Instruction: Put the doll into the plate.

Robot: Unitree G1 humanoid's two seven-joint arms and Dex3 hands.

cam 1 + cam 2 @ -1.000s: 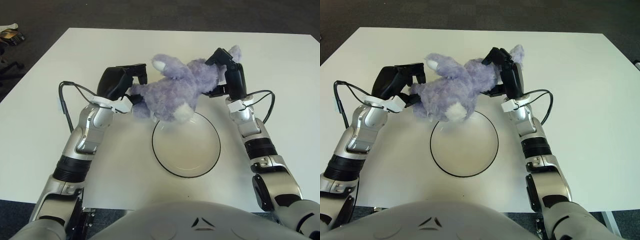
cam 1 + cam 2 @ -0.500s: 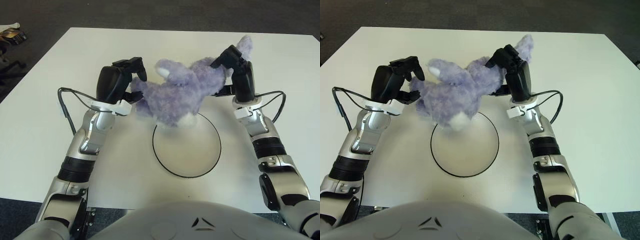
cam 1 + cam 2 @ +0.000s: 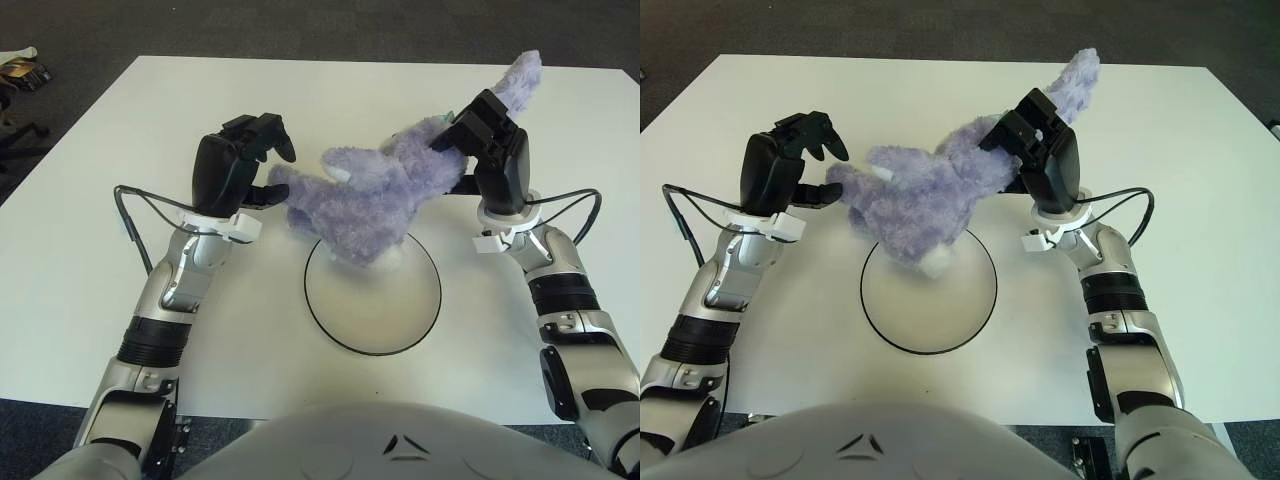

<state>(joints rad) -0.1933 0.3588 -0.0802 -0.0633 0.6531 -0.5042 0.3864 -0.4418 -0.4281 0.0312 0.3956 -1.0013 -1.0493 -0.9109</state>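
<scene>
Two hands show above a white table, with a purple plush doll between them. The right hand grips the doll at its upper end, black fingers clenched into the fur just below a long ear that sticks up past the hand. The doll hangs tilted, its high end at the right hand and its bulk sloping down toward the left; its lower, white-tipped part overlaps the far rim of the plate. Whether it touches the plate cannot be told. The left hand is beside the doll's left end, fingers curled but spread apart from the fur, with only a lower fingertip close to or brushing a plush limb; it grasps nothing. The plate, white with a dark rim, lies on the table near the robot's body.
</scene>
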